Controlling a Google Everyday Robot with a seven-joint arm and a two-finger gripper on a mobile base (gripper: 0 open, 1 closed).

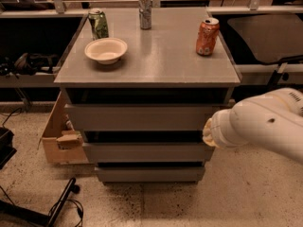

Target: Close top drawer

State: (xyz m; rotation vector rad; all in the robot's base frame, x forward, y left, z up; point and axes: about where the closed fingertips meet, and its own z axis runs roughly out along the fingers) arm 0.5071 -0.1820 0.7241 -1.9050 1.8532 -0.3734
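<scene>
- Grey cabinet (150, 60): it fills the view to the left of the gripper (208, 134), with its flat top above and behind the gripper
- White arm (265, 126): comes in from the right edge and ends in the gripper, and its thick wrist hides most of the gripper, so I cannot tell whether it is open or closed, or whether it holds anything
- Top drawer (142, 117): its plain grey front stretches away leftward from the gripper, which sits right at the front's right end; a dark gap shows between the front's upper edge and the cabinet top
- Two lower drawer fronts (147, 152): below and left of the gripper
- Cardboard box (57, 141): on the floor, far left of the gripper, beside the cabinet
- Bowl (106, 49): on the top, up and well to the left
- Orange can (207, 30): upright, almost straight above the gripper
- Green can (98, 24) and silver can (145, 12): upright at the far edge of the top, up and left
</scene>
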